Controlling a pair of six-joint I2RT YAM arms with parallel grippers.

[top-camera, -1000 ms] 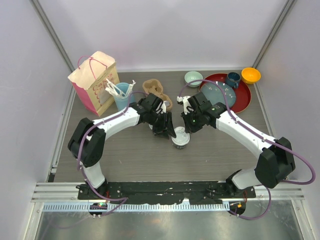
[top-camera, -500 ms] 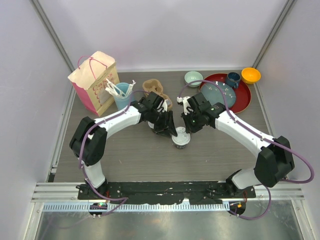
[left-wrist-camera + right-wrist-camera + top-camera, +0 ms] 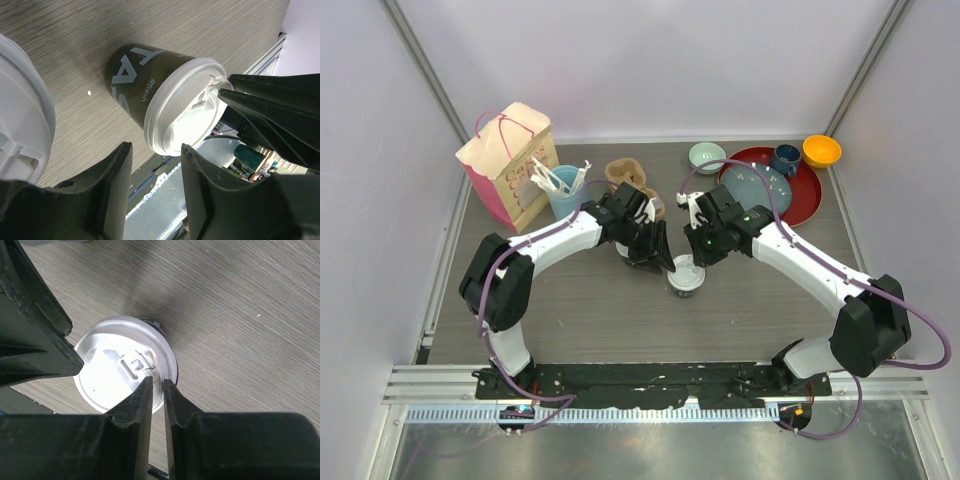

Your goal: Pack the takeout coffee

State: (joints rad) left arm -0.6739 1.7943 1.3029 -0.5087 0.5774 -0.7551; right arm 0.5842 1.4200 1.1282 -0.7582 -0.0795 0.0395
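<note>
One takeout coffee (image 3: 686,277), a black paper cup with a white sip lid, stands on the wooden table between both arms. The right wrist view looks straight down on its lid (image 3: 122,362). My right gripper (image 3: 157,382) hangs over the lid's near rim, jaws parted by a narrow slit. In the left wrist view this cup (image 3: 165,95) lies beyond my left gripper (image 3: 155,150), which is open with nothing between its fingers. The right fingertips (image 3: 260,95) touch the lid's edge there. A second white lid (image 3: 20,110) fills the left edge, outside my left finger.
A pink and tan paper bag (image 3: 508,160) stands at the back left, with a light-blue cup of white utensils (image 3: 563,190) and a brown cardboard carrier (image 3: 628,175) beside it. Back right are a pale bowl (image 3: 706,156), a red tray (image 3: 800,195), a dark-blue mug (image 3: 786,158) and an orange bowl (image 3: 821,150).
The right jaws, pressed together before, have parted a little. The cup has shifted slightly to the right. The left arm has barely moved.
</note>
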